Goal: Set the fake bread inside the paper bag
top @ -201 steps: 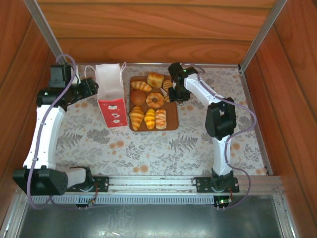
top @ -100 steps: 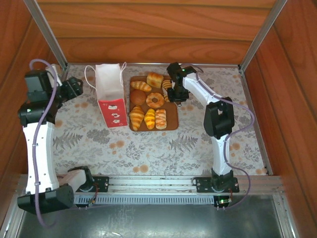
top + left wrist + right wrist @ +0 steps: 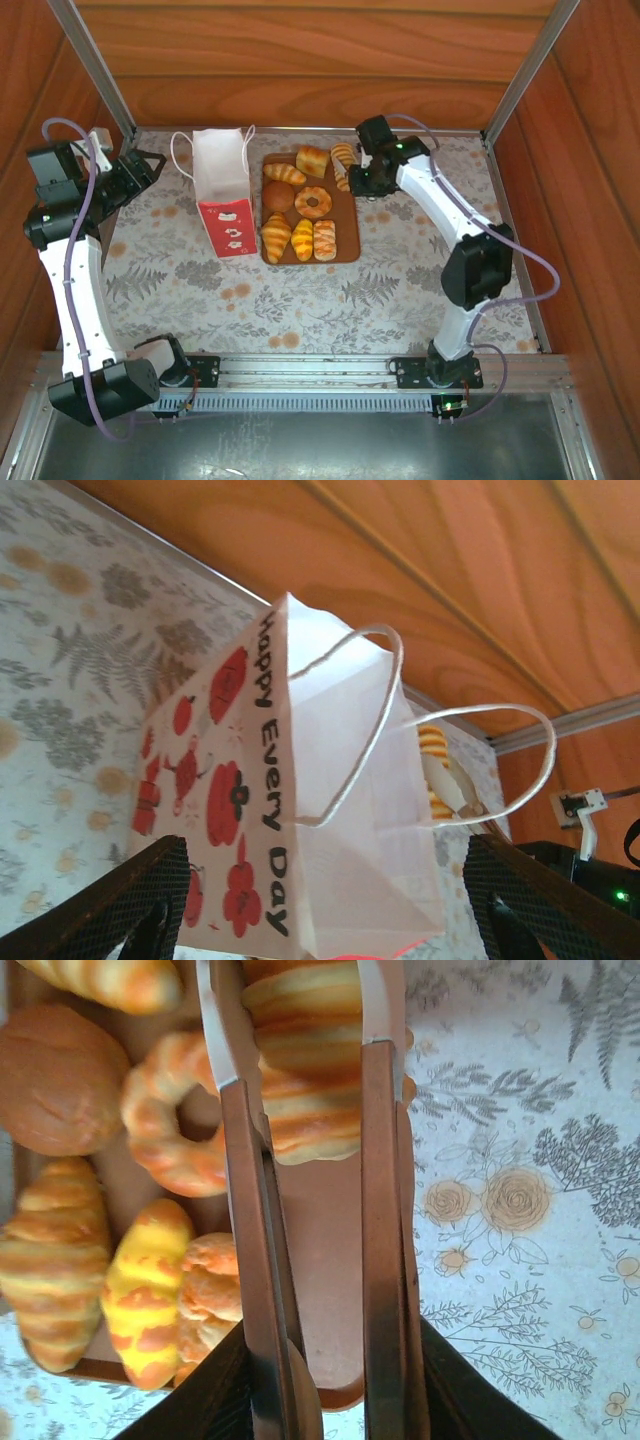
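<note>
The paper bag (image 3: 222, 190) stands upright left of the brown board (image 3: 346, 243), its white side toward my left wrist view (image 3: 340, 810). Several pieces of fake bread lie on the board: a ring donut (image 3: 165, 1110), a round bun (image 3: 55, 1075), a croissant (image 3: 50, 1260). My right gripper (image 3: 368, 176) (image 3: 320, 1400) is shut on metal tongs (image 3: 245, 1210), whose arms pinch a striped roll (image 3: 305, 1050) (image 3: 344, 155) over the board's far right corner. My left gripper (image 3: 140, 165) (image 3: 325, 915) is open, left of the bag and apart from it.
Wooden walls close in the back and both sides. A floral cloth (image 3: 300, 290) covers the table. The bag's white cord handles (image 3: 380, 700) stick out toward my left gripper. A yellow striped roll (image 3: 145, 1300) and an oblong loaf (image 3: 210, 1280) lie at the board's near edge.
My left arm has swung away to the left of the bag. My right gripper has squeezed the tongs onto the striped roll and lifted it.
</note>
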Motion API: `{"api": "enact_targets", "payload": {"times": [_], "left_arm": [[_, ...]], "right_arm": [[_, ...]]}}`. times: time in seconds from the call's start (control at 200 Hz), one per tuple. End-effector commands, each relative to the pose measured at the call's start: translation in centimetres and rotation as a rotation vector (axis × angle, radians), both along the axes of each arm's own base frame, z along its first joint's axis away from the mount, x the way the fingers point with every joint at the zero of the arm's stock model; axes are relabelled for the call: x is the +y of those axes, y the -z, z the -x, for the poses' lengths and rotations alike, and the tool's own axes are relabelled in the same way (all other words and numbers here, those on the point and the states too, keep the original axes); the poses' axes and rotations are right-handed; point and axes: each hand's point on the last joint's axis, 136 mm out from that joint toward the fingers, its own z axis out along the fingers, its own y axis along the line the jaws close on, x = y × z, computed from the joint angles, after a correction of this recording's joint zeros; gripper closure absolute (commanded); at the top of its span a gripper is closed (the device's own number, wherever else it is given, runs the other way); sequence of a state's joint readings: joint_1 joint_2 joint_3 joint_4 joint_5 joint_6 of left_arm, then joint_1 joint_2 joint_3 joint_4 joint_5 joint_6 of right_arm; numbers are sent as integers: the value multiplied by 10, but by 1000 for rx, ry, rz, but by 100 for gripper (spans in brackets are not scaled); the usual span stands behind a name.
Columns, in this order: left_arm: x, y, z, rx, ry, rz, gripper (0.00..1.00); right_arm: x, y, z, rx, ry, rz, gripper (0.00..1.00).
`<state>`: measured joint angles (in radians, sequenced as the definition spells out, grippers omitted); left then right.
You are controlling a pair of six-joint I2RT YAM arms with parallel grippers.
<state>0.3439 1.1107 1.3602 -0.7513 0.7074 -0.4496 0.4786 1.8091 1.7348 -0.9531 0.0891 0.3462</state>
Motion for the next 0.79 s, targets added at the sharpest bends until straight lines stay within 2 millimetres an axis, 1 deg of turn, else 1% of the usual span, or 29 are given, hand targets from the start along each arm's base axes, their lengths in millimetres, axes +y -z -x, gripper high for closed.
{"api": "enact_targets", "payload": {"times": [0.0,0.035,0.055,0.065,0.08,0.235,0.325,0.395,0.535,0.745,0.79], "left_arm": [[-11,-5,-3,-24,73,74,25],[-12,-4,-4,-24,81,79,25],[-12,-4,-4,-24,86,83,25],[-13,-4,-5,-23,90,85,25],[-14,-3,-5,-23,97,88,25],[-22,11,-12,11,157,151,27],[-18,17,-19,18,137,137,29],[-15,16,-25,4,135,129,31],[-16,15,-38,-13,152,139,36],[-23,20,-52,-2,191,161,44],[-25,20,-54,-3,200,161,46]], "right_arm": [[8,-42,2,-116,-2,-108,82],[10,-53,4,-146,-7,-142,83],[12,-54,4,-150,-10,-157,82],[12,-66,8,-176,-14,-179,82],[14,-74,10,-193,-19,-202,82],[34,-140,29,-353,-94,-420,83],[42,-173,40,-429,-141,-495,83],[51,-195,50,-480,-180,-550,83],[76,-225,67,-538,-274,-657,83],[123,-257,92,-632,-425,-762,84],[135,-261,98,-637,-458,-785,84]]}}
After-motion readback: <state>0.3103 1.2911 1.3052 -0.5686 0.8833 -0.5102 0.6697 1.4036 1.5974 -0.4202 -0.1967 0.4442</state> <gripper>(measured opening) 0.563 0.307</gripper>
